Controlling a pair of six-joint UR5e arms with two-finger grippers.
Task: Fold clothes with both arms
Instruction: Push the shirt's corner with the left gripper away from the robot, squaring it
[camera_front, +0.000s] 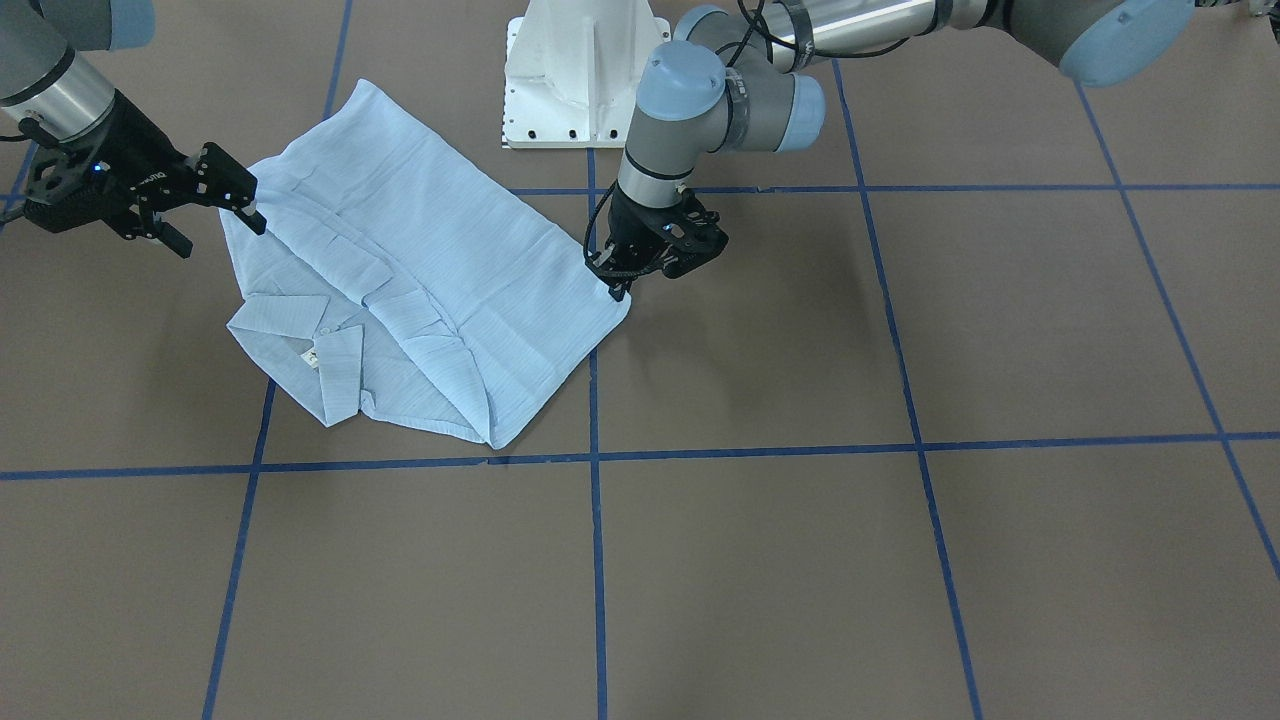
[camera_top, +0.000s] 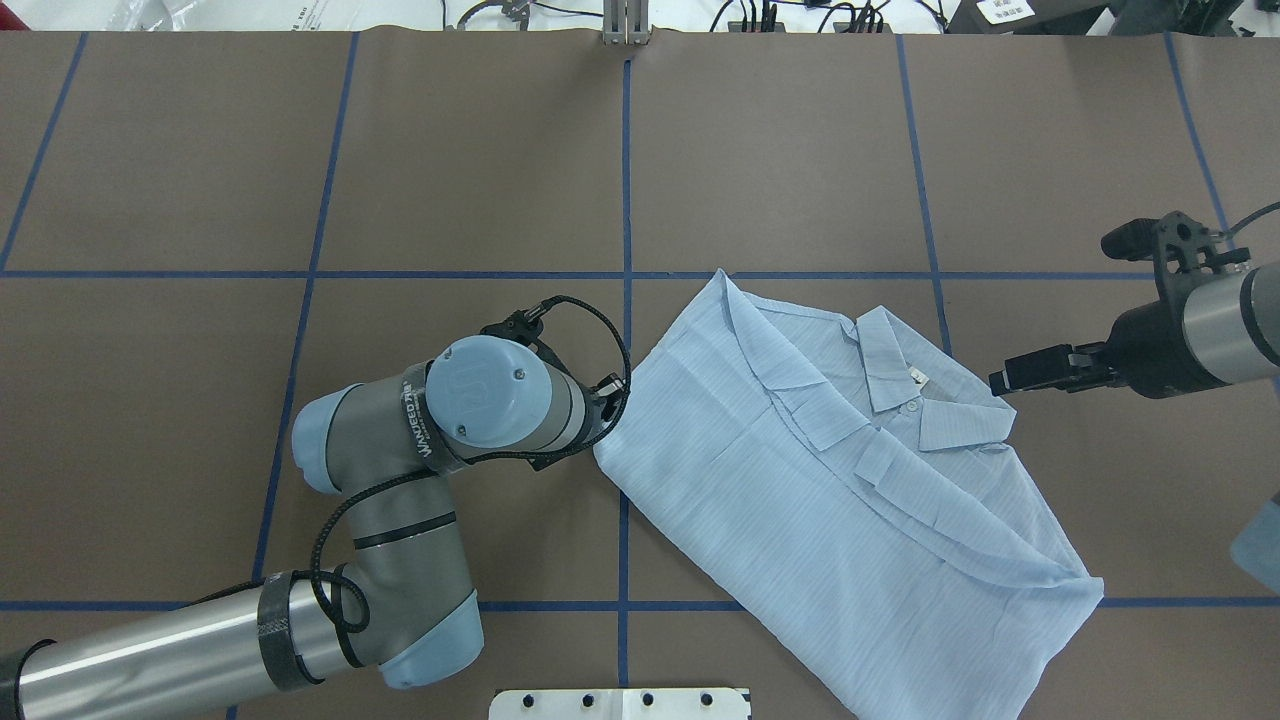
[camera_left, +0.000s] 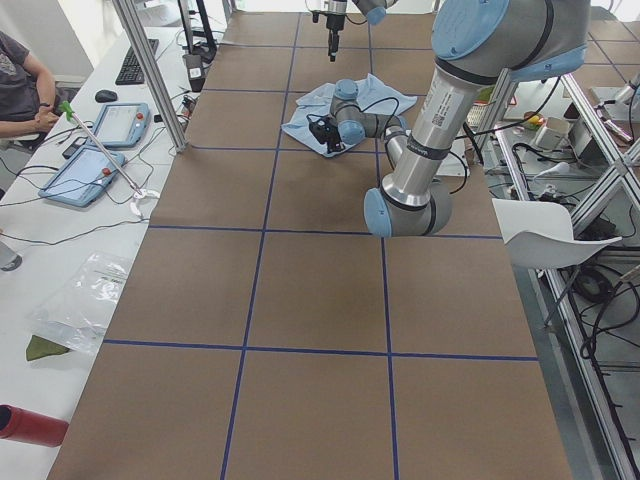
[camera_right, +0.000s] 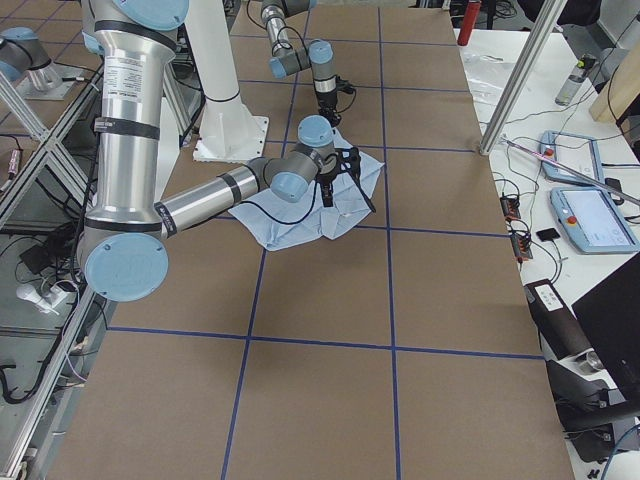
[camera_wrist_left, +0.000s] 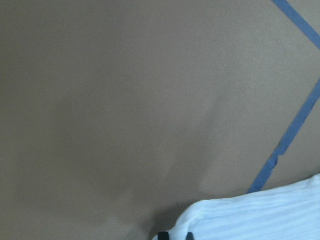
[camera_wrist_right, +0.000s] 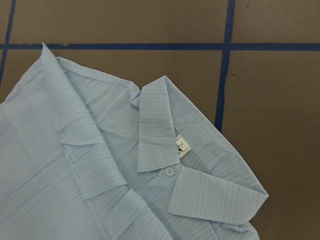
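brown paper covers the table (camera_front: 900, 580), marked into squares by blue tape (camera_front: 597, 600). the shirt (camera_front: 430, 270) lies flat near the white base (camera_front: 570, 90), collar up, sleeves laid across the front so the outline is a rough rectangle. it looks partly folded, with at least one more fold left to make it compact. the left claw (camera_front: 622, 283) sits low at a corner away from the collar, and it has pinched the cloth. the right claw (camera_front: 225, 232) hangs beside the collar edge, jaws apart, holding nothing.
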